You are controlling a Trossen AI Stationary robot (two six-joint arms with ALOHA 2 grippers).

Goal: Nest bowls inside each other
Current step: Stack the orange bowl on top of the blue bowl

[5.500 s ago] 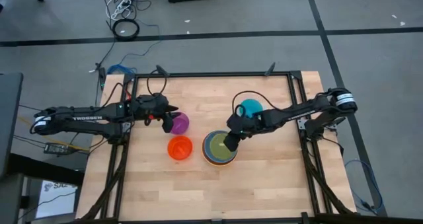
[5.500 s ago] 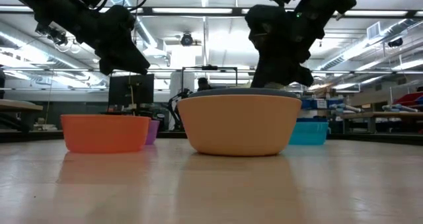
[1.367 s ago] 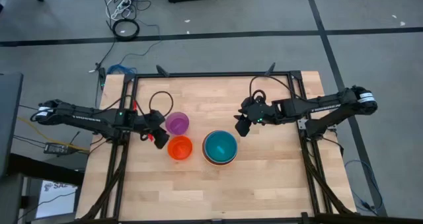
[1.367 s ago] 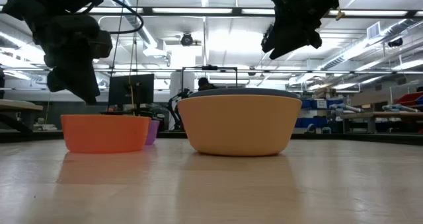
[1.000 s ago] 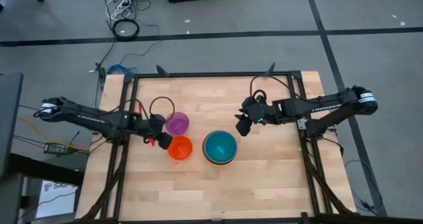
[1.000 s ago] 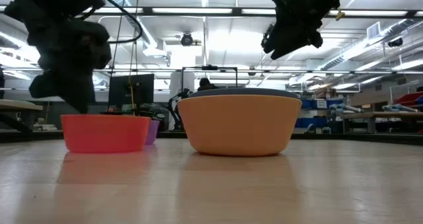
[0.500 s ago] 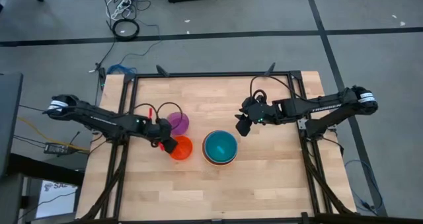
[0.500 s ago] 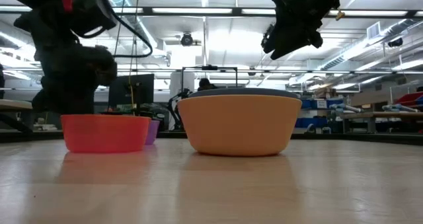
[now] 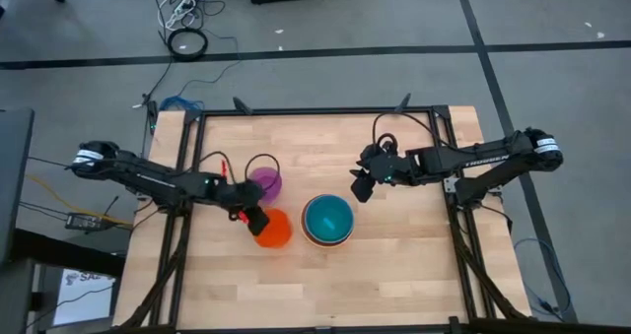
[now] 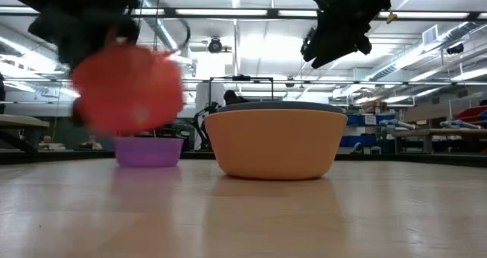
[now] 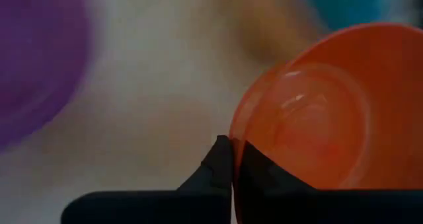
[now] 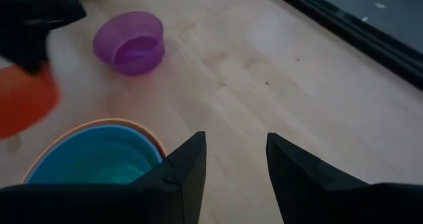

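The small red-orange bowl (image 9: pixel 273 228) hangs above the table, left of the stack, with my left gripper (image 9: pixel 252 219) shut on it. It is blurred and tilted in the low view (image 10: pixel 128 87). The purple bowl (image 9: pixel 264 181) stands on its base behind it. The teal bowl (image 9: pixel 327 219) sits on top of the nested stack, inside the large orange bowl (image 10: pixel 275 144). My right gripper (image 9: pixel 360 188) hangs open above the table, right of and behind the stack, with nothing between its fingers (image 12: pixel 188 159). My left gripper pinches the red-orange bowl's rim (image 11: pixel 235 139) on its left side, one finger on the outer wall and one on the inner wall. The fingers come slanting down from the table's left. The bowl is lifted clear of the table and tilted.
Bare wooden tabletop (image 9: pixel 394 265) lies in front of the bowls and to the right. A black frame (image 9: pixel 315 111) runs round the table's edges. Cables lie on the floor beyond the far edge.
My left gripper has gone toward the table's near edge to the red-orange bowl, tipped further down, and shut on its rim. The bowl, which stood on the table, is now lifted clear, tilted, and a little nearer the stack.
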